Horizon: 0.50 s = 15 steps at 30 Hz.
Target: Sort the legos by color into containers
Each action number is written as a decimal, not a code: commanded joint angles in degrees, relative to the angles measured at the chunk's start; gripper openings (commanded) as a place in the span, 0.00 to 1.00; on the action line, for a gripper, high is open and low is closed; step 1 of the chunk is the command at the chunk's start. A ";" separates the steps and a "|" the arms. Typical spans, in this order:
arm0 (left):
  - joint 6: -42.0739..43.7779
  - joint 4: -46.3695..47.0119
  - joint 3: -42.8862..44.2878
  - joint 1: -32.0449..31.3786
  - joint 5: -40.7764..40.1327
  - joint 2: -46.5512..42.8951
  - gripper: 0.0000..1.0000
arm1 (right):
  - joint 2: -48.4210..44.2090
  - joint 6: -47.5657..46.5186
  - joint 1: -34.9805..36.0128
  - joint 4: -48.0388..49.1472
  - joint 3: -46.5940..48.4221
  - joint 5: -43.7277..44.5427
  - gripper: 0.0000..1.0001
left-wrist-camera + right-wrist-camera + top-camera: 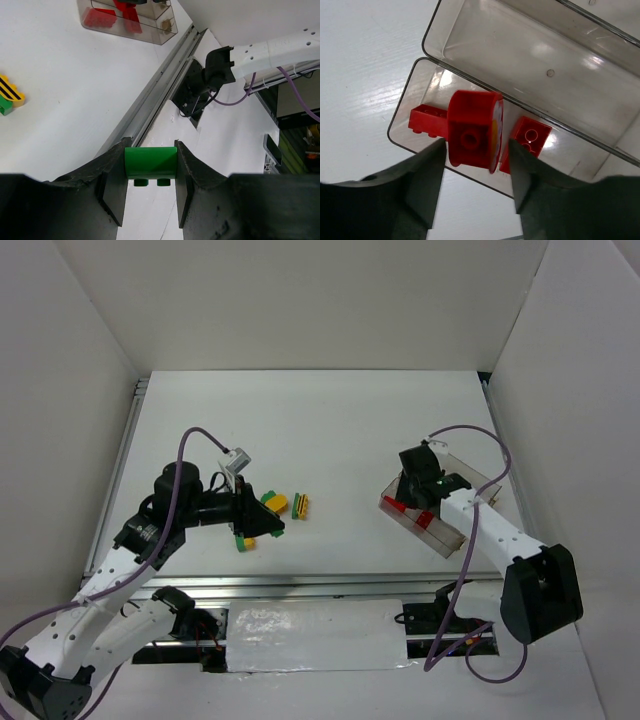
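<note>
My left gripper (150, 170) is shut on a green brick (150, 162) and holds it clear of the table; in the top view the left gripper (262, 520) is left of centre. Loose yellow-and-green legos lie by it (277, 502), (300, 505), (245, 542); one shows in the left wrist view (10, 95). The clear tray (478, 483) is at the right. My right gripper (476, 150) hangs open over its nearest compartment (405, 127). A red rounded brick (472, 130) sits between the jaws with a gap on the right side. Two more red bricks (427, 120), (530, 137) lie there.
The tray's middle compartment (520, 65) holds nothing that I can see. An aluminium rail (155, 95) runs along the table's near edge, with the right arm's base (215, 70) beyond it. White walls enclose the table on three sides.
</note>
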 commanded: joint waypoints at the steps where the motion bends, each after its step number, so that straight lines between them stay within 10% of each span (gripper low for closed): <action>1: 0.14 1.37 -0.37 -0.18 -0.54 -0.74 0.00 | -1.55 0.19 -0.32 2.07 -0.23 0.52 0.62; 4: 0.05 1.37 -0.28 -0.18 -0.90 -0.57 0.00 | -2.87 0.10 -0.41 1.89 -0.06 0.08 0.84; 9: -0.30 1.11 0.33 -0.18 -1.95 0.05 0.00 | -6.81 -1.12 -0.32 1.36 0.99 -3.42 0.83; 15: -7.23 7.60 1.04 -0.18 -2.13 -0.30 0.00 | -22.89 -1.95 2.04 22.02 -6.81 -46.25 0.80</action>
